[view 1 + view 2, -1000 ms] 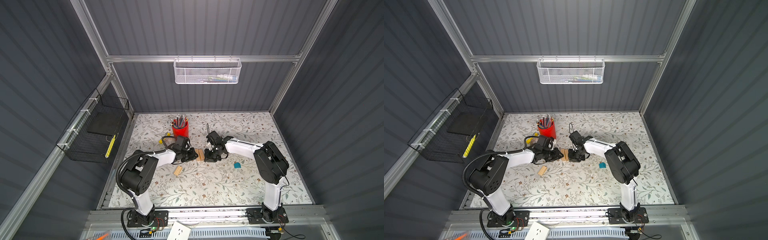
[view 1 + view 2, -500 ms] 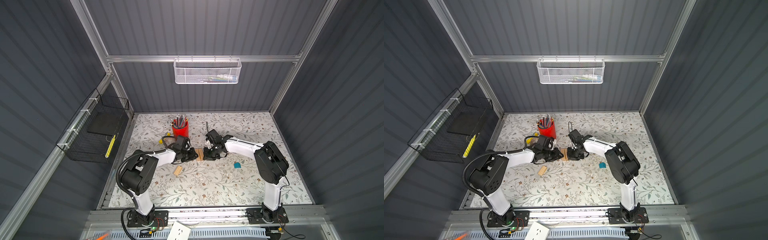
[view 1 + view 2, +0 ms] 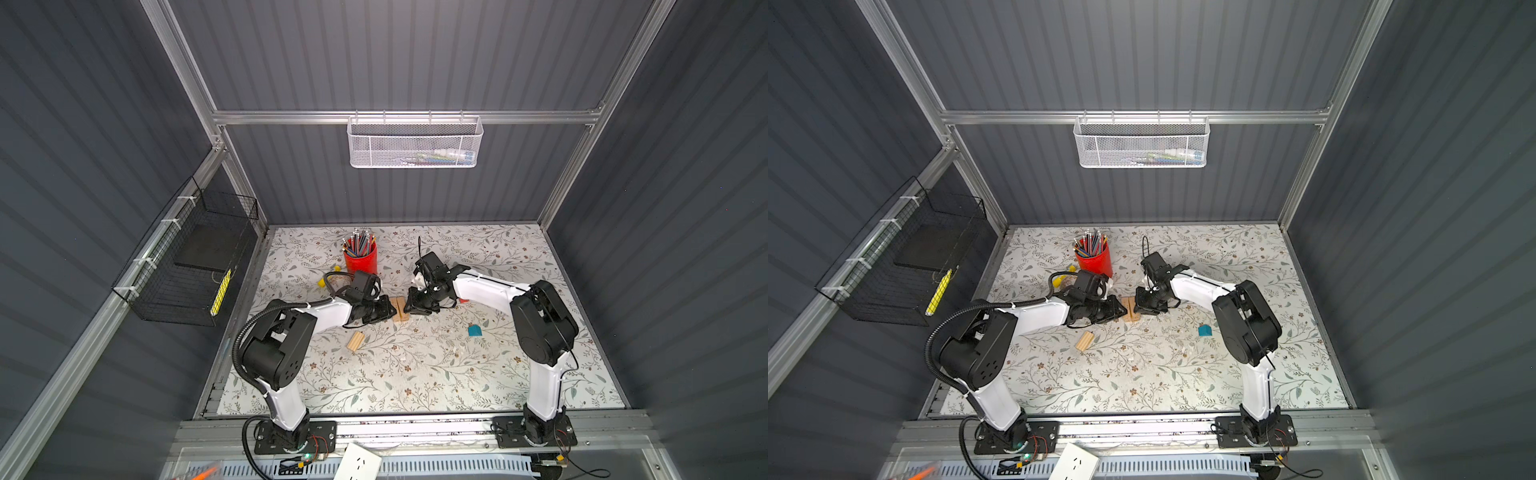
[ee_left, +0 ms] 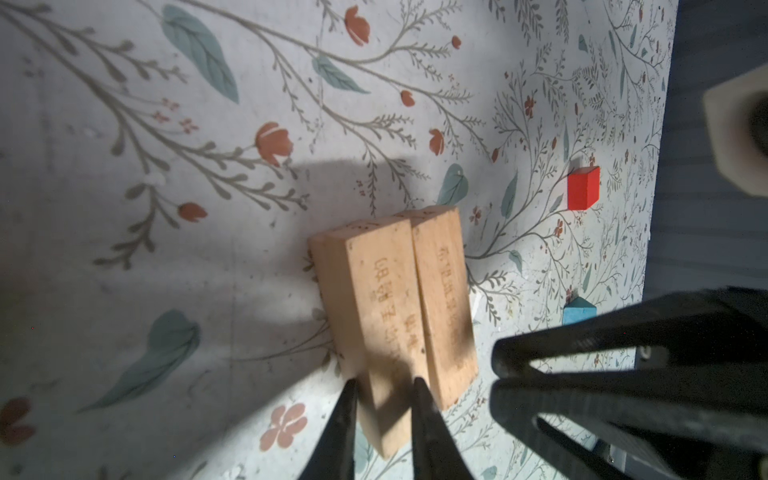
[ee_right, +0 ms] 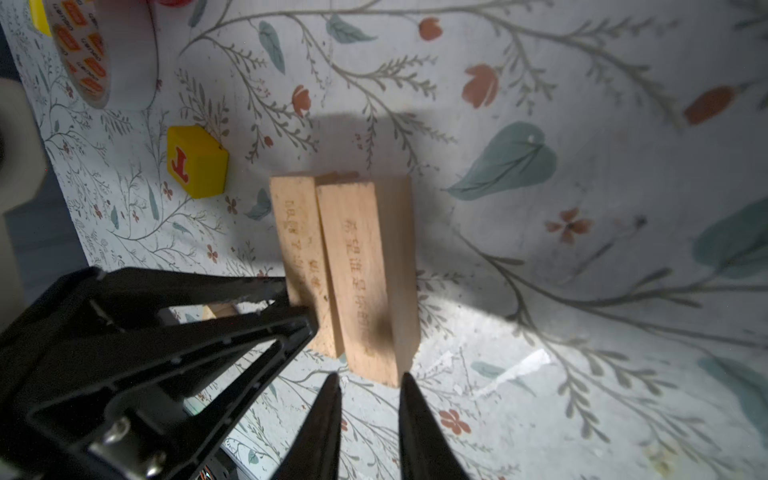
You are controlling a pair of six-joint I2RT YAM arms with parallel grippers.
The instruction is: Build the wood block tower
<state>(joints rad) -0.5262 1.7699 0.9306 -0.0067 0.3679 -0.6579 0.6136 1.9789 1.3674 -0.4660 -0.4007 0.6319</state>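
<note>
Near the middle of the surface (image 3: pixel 415 374), slightly toward its far edge, two pale wood planks lie side by side with long faces touching: the left plank (image 4: pixel 374 307) and the right plank (image 4: pixel 440 286). The left tool (image 4: pixel 384 382) is closed on one end of the left plank, one finger on each long side. The right tool (image 5: pixel 370 378) straddles the end of the right plank; whether its fingers press the wood cannot be told. A third plank (image 3: pixel 355 341) lies loose, nearer the front edge. The teal block (image 3: pixel 474 330) and the red block (image 4: pixel 583 188) rest on the right plank's side, the yellow block (image 5: pixel 197 162) on the left plank's side — all three apart from the pair
</note>
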